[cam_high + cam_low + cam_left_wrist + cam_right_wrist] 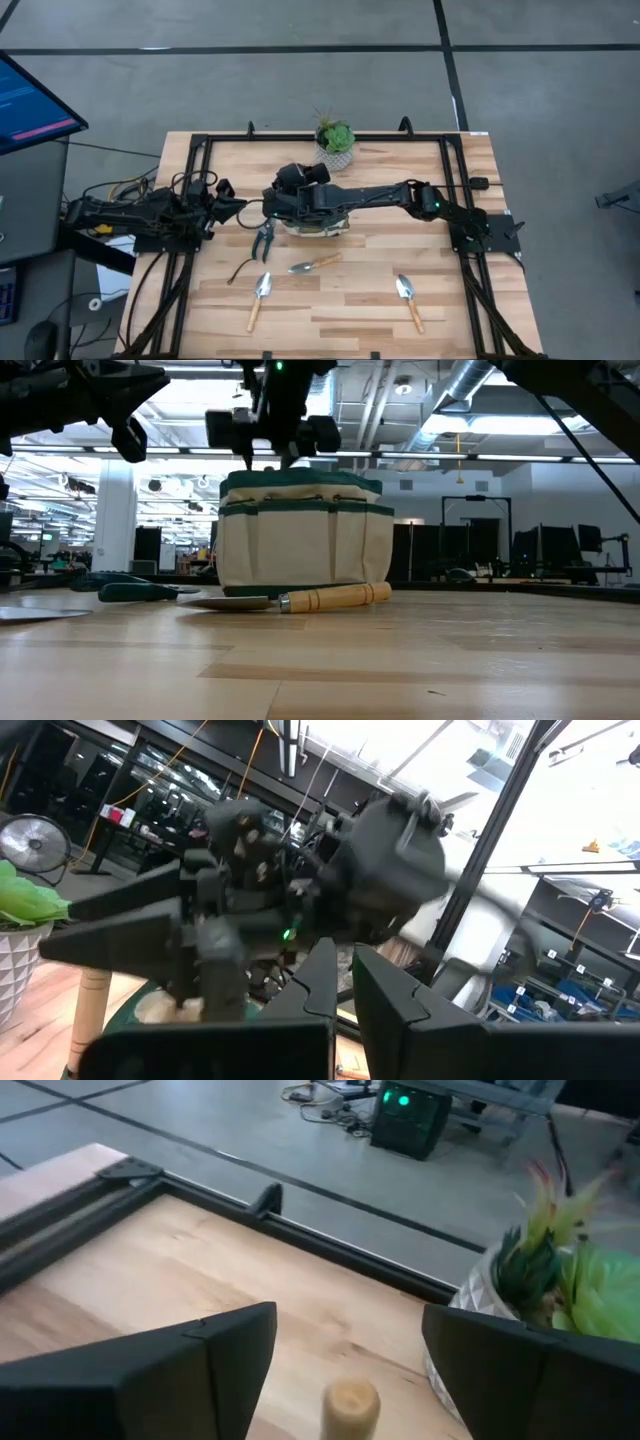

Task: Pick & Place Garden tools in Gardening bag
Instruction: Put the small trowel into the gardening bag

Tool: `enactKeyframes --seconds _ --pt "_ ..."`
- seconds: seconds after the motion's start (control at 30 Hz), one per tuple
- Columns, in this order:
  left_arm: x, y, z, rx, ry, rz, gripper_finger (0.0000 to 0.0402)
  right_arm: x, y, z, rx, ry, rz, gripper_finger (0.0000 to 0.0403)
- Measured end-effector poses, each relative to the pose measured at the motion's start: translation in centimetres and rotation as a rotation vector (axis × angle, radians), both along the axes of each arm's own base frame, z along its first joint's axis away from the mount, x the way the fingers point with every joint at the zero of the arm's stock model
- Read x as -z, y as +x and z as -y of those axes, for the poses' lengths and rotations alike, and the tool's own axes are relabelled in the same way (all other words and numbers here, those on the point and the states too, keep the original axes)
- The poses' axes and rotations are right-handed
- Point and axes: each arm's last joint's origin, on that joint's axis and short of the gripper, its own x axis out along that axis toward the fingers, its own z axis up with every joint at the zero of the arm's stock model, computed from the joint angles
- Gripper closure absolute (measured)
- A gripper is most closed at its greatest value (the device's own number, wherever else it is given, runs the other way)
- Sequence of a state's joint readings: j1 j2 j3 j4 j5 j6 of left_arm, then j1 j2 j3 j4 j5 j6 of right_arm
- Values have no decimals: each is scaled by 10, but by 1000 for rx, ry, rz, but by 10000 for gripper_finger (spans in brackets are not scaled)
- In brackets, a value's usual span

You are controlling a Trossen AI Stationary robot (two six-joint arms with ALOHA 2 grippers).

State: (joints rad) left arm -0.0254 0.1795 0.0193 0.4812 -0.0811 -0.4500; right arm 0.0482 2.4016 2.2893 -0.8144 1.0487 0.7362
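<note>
From above I see my right arm stretched across the wooden table (350, 300), its right gripper (290, 180) over the bag (318, 228), which the arm almost wholly hides in that view. The level view shows what the overhead cannot: the tan bag (305, 540) with green trim stands upright in the middle of the table, the gripper (272, 430) just above its rim. In the right wrist view that gripper's fingers (180, 1370) are spread wide, with the round end of a wooden handle (350, 1408) between them and touching neither. The potted plant (560, 1310) sits just beyond.

My left gripper (225, 205) waits beside the bag, fingers (400, 1010) pressed together around nothing.

Still on the table in front of the bag: pruning shears (264, 240) with a thin black strap, and three trowels (314, 264) (259, 298) (409, 300). In the level view only the trowel closest to the bag shows clearly; the shears (135, 591) are partly cut off behind it.
</note>
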Motion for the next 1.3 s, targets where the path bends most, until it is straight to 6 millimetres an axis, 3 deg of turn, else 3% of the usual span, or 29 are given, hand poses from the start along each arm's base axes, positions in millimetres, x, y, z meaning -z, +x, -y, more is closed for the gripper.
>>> enactKeyframes --seconds 0.17,0.3,0.43,0.63,0.8,0.93,1.1,1.3 --pt "0 0 0 0 0 0 394 -21 -3 -4 -37 29 3 157" --pt "0 0 0 0 0 0 394 -61 -23 -12 -128 130 51 157" --pt "0 0 0 0 0 0 394 -106 -51 -23 -285 282 82 157" --pt "0 0 0 0 0 0 394 -133 -103 -55 -312 504 -12 162" --pt "1 1 0 0 0 -6 394 -125 -137 -93 -217 595 -181 170" --pt "1 1 0 0 0 -12 394 -113 -146 -128 -311 659 -269 175" --pt "1 1 0 0 0 -12 394 -83 -163 -157 -307 778 -422 179" --pt "1 1 0 0 0 -10 394 -53 -201 -185 -246 892 -530 178"
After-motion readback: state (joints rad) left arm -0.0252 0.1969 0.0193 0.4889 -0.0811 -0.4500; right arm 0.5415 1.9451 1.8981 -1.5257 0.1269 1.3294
